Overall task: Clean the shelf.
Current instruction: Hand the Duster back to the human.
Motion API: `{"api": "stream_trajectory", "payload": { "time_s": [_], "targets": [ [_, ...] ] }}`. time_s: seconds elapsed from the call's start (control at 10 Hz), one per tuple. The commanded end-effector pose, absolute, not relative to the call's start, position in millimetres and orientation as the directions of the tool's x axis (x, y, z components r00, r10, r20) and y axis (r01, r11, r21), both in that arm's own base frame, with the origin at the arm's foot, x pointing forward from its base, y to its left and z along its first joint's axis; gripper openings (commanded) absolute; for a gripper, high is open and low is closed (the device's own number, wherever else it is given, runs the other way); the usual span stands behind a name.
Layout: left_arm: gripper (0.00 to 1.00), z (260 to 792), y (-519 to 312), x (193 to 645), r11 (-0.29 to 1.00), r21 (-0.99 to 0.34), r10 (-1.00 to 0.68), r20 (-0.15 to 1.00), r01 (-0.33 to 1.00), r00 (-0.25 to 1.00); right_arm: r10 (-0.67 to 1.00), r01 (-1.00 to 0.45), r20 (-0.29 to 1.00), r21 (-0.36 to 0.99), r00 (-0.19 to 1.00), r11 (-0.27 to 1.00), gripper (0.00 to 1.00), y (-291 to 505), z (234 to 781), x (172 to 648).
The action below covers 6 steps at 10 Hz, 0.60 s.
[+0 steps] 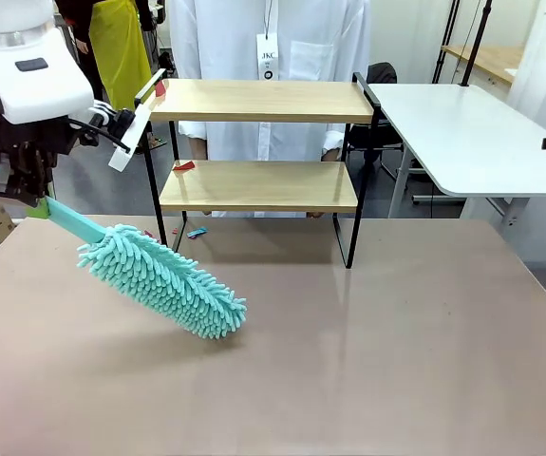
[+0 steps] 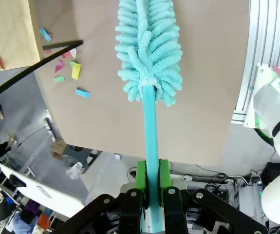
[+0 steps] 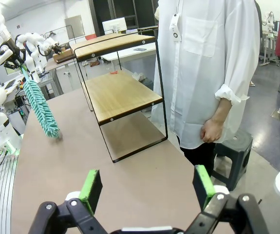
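Observation:
The shelf (image 1: pixel 258 185) stands at the far middle of the table, two wooden boards in a black frame; the right wrist view has the shelf (image 3: pixel 120 92) too. My left gripper (image 1: pixel 24 185) is shut on the handle of a teal fluffy duster (image 1: pixel 163 280), whose head slants down to the tabletop left of the shelf. In the left wrist view the green pads (image 2: pixel 140 176) clamp the duster handle (image 2: pixel 151 131). A red scrap (image 1: pixel 184 165) lies on the lower board. Coloured paper scraps (image 2: pixel 75 70) lie on the table by the shelf foot. My right gripper (image 3: pixel 147 187) is open and holds nothing.
A person in a white shirt (image 1: pixel 273 38) stands behind the shelf. A white table (image 1: pixel 472 133) sits at the far right. The beige tabletop (image 1: pixel 367 361) stretches wide in front of the shelf.

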<state>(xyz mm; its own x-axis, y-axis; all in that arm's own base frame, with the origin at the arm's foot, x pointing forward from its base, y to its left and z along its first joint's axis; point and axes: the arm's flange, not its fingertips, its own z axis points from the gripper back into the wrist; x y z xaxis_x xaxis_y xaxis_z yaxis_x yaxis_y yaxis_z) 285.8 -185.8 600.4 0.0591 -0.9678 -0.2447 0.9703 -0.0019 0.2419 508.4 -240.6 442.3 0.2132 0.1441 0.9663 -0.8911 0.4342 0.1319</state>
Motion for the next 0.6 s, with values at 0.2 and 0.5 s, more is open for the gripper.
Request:
{"api": "stream_trajectory", "payload": {
  "time_s": [0.2, 0.5],
  "targets": [
    [0.13, 601.4, -184.7, 283.9, -0.001, 0.244, -0.968, -0.244, 0.970, 0.060, 0.150, -0.892, 0.966, 0.127, 0.210, 0.433, 1.00, -239.8, 445.1, 508.2],
    [0.13, 607.2, -182.6, 282.1, 0.076, 0.262, -0.972, -0.196, 0.962, 0.131, 0.112, -0.929, 0.978, 0.128, 0.177, 0.346, 1.00, -226.1, 463.3, 496.1]
  ]
}}
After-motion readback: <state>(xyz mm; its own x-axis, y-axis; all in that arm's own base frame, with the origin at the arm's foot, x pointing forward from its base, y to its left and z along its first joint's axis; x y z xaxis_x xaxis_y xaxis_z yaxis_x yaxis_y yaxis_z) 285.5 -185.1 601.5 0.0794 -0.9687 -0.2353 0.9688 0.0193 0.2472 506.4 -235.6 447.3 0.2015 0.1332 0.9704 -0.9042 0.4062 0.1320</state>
